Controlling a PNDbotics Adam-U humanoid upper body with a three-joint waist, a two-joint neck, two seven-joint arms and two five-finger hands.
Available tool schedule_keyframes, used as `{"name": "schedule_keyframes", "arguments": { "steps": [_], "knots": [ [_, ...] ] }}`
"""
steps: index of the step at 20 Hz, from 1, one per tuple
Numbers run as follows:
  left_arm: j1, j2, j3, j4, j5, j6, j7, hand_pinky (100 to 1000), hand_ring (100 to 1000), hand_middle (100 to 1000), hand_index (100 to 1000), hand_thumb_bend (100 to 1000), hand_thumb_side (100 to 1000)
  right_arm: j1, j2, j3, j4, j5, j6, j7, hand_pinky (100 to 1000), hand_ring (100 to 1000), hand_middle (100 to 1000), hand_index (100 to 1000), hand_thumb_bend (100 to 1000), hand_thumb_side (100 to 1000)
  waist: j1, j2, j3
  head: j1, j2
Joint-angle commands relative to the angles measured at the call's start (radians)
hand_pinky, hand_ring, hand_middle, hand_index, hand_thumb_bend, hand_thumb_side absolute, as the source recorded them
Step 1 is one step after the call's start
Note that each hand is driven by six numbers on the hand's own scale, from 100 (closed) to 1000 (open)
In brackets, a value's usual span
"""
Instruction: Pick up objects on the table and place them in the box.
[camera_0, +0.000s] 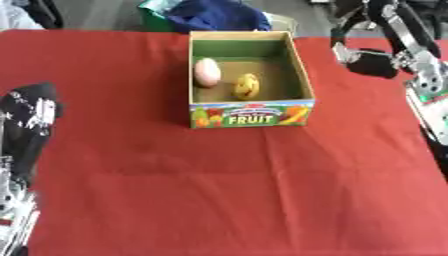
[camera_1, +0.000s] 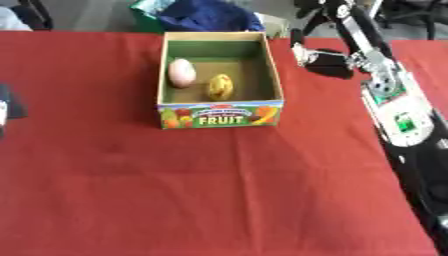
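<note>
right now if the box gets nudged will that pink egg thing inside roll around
Probably: the pink egg looks rounded and smooth, so it would likely roll. It lies beside the box left wall, apart from the yellow fruit, so it could bump that.

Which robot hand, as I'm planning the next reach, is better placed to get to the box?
Right, probably. The right robot hand is close beside the right wall of the box; the left robot hand is at the view's left edge, much farther away.
</note>
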Motion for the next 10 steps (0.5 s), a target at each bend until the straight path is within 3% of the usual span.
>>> {"name": "schedule_keyframes", "arguments": {
  "steps": [1,10],
  "knots": [
    [-0.008,0.021,0.012,-0.012,-0.004,-0.001,0.005,621,576,542,662,273,537,0.038,-0.033,-0.04,-0.095,-0.093,0.028,0.009,682,542,626,799,100,181,-0.001,-0.012,0.0,0.0,0.014],
    [-0.006,0.017,0.013,-0.01,-0.004,-0.003,0.007,622,576,542,659,270,539,0.175,-0.019,-0.086,-0.191,-0.216,0.073,0.017,679,531,611,787,100,237,0.0,-0.007,-0.003,0.002,0.023]
  ]
}}
